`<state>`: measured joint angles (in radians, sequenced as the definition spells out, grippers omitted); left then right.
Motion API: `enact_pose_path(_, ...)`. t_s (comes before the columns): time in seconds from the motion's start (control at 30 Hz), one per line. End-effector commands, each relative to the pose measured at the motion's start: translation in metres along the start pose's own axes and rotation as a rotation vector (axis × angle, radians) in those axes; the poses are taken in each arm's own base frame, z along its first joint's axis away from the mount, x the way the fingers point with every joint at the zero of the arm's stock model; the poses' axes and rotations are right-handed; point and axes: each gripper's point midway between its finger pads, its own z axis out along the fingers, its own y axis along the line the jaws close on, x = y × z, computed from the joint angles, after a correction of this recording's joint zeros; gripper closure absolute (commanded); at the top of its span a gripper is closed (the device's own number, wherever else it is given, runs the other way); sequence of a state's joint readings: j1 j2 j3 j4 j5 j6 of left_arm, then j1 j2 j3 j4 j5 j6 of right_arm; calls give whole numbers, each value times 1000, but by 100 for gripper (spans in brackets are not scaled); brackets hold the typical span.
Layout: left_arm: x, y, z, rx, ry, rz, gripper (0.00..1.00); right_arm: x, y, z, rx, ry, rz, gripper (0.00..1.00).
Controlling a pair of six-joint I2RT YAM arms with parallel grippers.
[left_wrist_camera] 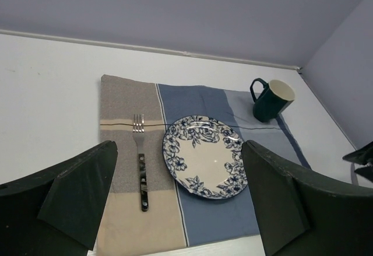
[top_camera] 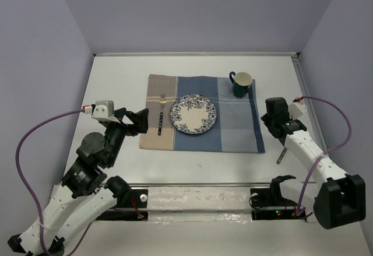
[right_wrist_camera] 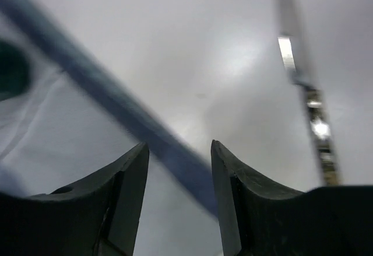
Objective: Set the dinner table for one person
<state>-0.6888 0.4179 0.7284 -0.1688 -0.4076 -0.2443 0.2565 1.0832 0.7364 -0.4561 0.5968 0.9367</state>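
Note:
On the white dinner table (top_camera: 116,81) lies a blue-and-tan plaid placemat (top_camera: 236,133). It carries a blue floral plate (top_camera: 193,114), a fork (top_camera: 161,116) to the plate's left, and a dark green mug (top_camera: 240,84) at its far right corner. A knife (top_camera: 281,154) lies on the bare table just right of the placemat. My right gripper (top_camera: 271,122) hovers low at the placemat's right edge, open, with nothing between its fingers (right_wrist_camera: 131,174); the knife (right_wrist_camera: 312,101) shows blurred off to its right. My left gripper (top_camera: 141,122) stands wide open near the placemat's left edge, facing the fork (left_wrist_camera: 140,162) and plate (left_wrist_camera: 204,154).
Grey walls close in the table at the back and both sides. A metal rail (top_camera: 192,185) runs along the near edge, in front of the arm bases. Purple cables loop beside each arm.

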Motion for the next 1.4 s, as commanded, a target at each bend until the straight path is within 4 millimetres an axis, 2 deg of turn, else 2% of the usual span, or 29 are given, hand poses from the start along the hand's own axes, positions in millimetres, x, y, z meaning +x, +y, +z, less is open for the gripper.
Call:
enact_pose_path(0.0, -16, -7, -9, 30, -61, -30, 1, 20, -91, 8, 264, 106, 96, 45)
enact_pose_path(0.07, -17, -8, -10, 38, -65, -32, 1, 17, -110, 12, 315, 108, 169, 42)
enact_pose_path(0.3, -18, -13, -16, 64, -67, -43, 1, 17, -143, 18, 423, 190, 232, 37)
enact_pose_path(0.33, -19, -13, -17, 66, -70, -46, 1, 20, -147, 20, 439, 215, 208, 33)
enact_pose_path(0.4, -20, -14, -19, 74, -75, -50, 1, 19, -147, 23, 445, 240, 171, 32)
enact_pose_path(0.5, -23, -16, -22, 88, -82, -58, 1, 27, -156, 26, 482, 295, 112, 28)
enact_pose_path(0.7, -24, -16, -24, 96, -88, -65, 1, 37, -152, 36, 470, 358, 76, 32)
enact_pose_path(0.8, -25, -16, -24, 94, -92, -65, 1, 44, -153, 44, 480, 409, 60, 40)
enact_pose_path(0.83, -25, -15, -24, 91, -92, -67, 1, 47, -152, 48, 476, 433, 43, 47)
enact_pose_path(0.93, -24, -15, -23, 86, -88, -64, 1, 52, -151, 54, 473, 465, 20, 58)
enact_pose_path(1.03, -23, -14, -22, 82, -83, -59, 1, 45, -149, 56, 463, 450, -7, 76)
enact_pose_path(1.1, -23, -14, -22, 80, -85, -59, 1, 37, -147, 57, 451, 425, -20, 100)
enact_pose_path(1.27, -22, -13, -21, 72, -84, -56, 1, 14, -144, 53, 435, 338, -40, 100)
enact_pose_path(1.37, -18, -14, -18, 69, -70, -45, 1, -10, -131, 43, 377, 256, -80, 100)
